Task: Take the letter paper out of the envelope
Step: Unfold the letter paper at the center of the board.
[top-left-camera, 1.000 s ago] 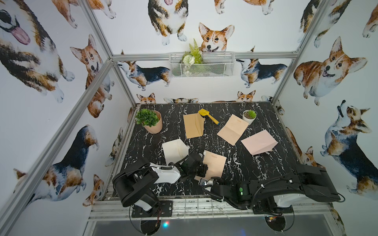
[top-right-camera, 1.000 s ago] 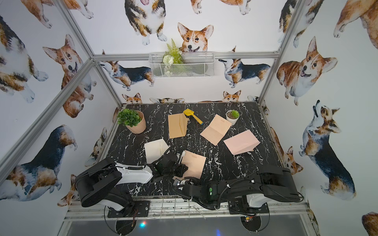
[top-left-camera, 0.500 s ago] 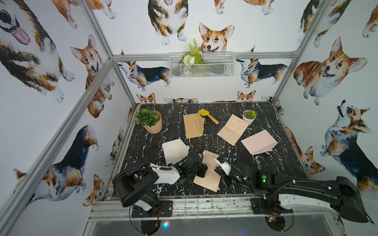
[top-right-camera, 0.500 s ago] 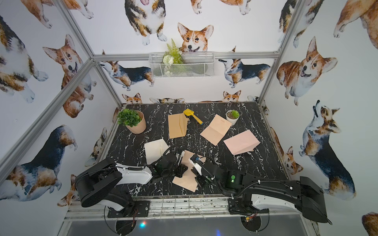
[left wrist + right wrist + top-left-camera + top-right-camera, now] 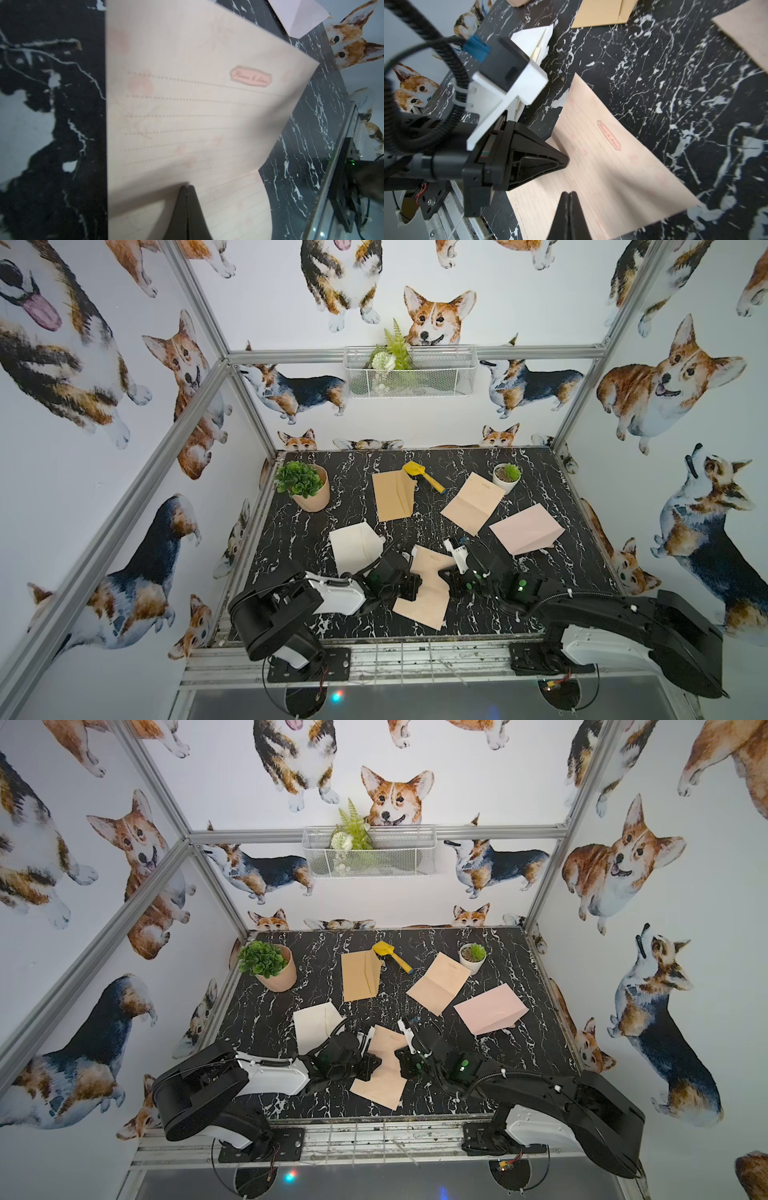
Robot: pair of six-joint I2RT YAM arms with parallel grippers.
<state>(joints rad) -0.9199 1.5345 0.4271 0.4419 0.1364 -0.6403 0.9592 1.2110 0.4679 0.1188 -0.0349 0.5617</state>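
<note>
The letter paper [image 5: 428, 601], a peach lined sheet, lies bowed at the front middle of the black marble table, wholly outside any envelope. A white envelope [image 5: 355, 547] with its flap up lies just behind and to the left of it. My left gripper [image 5: 417, 585] is shut on the sheet's left edge. In the left wrist view the paper [image 5: 187, 114] creases at the closed tips [image 5: 187, 186]. My right gripper [image 5: 568, 192] is shut at the sheet's right side [image 5: 445, 576], tips over the paper [image 5: 623, 176]. No paper shows between its jaws.
Further back lie a brown envelope [image 5: 392, 497], a second peach sheet [image 5: 471, 504] and a pink envelope [image 5: 525, 529]. A yellow scoop [image 5: 422, 475], a large potted plant [image 5: 305, 487] and a small pot [image 5: 507, 477] stand at the rear. The table's front edge is just in front of both grippers.
My right arm has swung from the table's front edge out to the right side of the paper, and its jaws have closed. The sheet's front part now shows. The left arm has barely moved.
</note>
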